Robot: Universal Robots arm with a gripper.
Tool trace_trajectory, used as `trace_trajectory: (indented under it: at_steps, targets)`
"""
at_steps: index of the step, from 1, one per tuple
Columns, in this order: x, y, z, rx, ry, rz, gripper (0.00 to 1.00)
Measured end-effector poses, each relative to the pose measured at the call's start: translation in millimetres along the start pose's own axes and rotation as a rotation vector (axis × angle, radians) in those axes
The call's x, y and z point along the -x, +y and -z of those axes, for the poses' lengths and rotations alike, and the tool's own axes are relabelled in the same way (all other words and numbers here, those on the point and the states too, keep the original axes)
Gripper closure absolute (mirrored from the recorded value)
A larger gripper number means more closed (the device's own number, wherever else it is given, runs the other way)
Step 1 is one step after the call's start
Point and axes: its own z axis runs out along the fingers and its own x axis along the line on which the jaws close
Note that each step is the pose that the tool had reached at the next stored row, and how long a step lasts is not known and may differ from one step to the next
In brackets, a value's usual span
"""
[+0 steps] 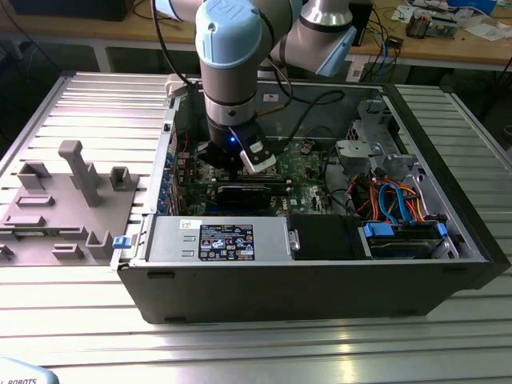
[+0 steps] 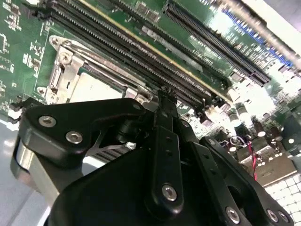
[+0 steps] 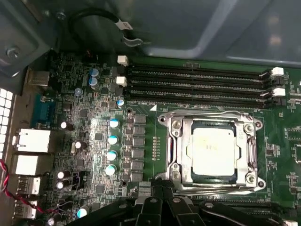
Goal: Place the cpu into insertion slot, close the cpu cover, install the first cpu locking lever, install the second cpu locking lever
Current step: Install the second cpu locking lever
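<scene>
The cpu (image 3: 214,151), a flat square chip with a pale metal top, lies in the insertion slot (image 3: 187,150) on the green motherboard. The silvery cpu cover (image 3: 175,141) is folded down around it, and a thin wire lever (image 3: 211,190) runs along the socket's edge nearest my fingers. My gripper (image 3: 162,192) is shut with nothing visible between its black fingers, its tip just beside that edge of the socket. In the second wrist view the gripper (image 2: 164,96) points at the socket, with the cpu (image 2: 91,87) and cover (image 2: 63,70) close by. The exterior view shows the gripper (image 1: 228,164) lowered into the open computer case.
Long black memory slots (image 3: 197,82) run beside the socket. Capacitors (image 3: 113,141) and rear ports (image 3: 33,141) stand further off. The case wall (image 3: 211,28) rises behind. A drive cage with blue cables (image 1: 392,208) fills the exterior view's right. A grey fixture (image 1: 72,192) lies outside the case.
</scene>
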Motion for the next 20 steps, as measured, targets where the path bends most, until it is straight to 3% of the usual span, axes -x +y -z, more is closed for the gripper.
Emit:
trace_trajectory:
  at_steps: [3,8,10,11,12,14,15,20]
  targets:
    - [0.0,0.5,-2.3,0.0075,-0.0009,0.000,0.89]
    - [-0.1,0.3,-3.1,0.0066,-0.0004,0.001,0.89]
    - [-0.1,0.6,-2.0,0.0016,-0.0019,0.002,0.89]
    - [0.1,1.1,1.4,-0.0105,-0.0017,0.002,0.89]
    - [0.2,1.3,2.3,-0.0158,-0.0015,0.003,0.89]
    - [0.1,1.3,2.3,-0.0162,-0.0013,0.003,0.89]
    - [0.1,1.3,2.0,-0.0158,-0.0014,0.002,0.89]
    - [-0.1,1.1,-1.6,0.0037,-0.0023,0.001,0.89]
